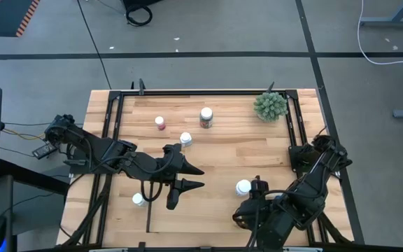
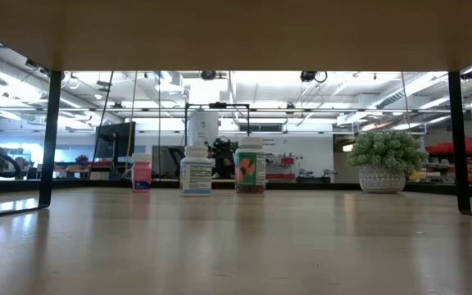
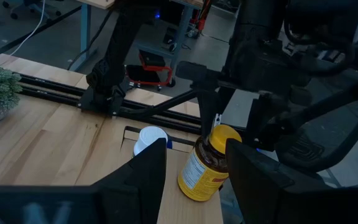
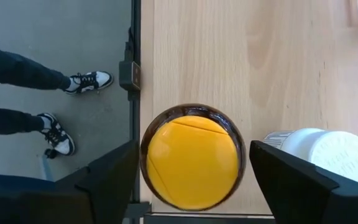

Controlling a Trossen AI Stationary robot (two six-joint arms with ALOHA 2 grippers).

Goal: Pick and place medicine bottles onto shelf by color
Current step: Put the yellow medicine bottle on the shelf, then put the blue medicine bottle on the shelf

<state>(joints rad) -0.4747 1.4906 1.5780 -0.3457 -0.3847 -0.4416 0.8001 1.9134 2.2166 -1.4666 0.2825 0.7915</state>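
Right gripper (image 4: 191,180): we are seeing its fingers standing apart either side of the amber bottle (image 4: 192,160), no contact, at the table's (image 1: 257,150) front edge.
Left gripper (image 1: 191,177): we are seeing its fingers parted, empty, mid-table.
High view: arm is hiding the amber bottle.
Table: three bottles (image 2: 196,170) are standing near the back.
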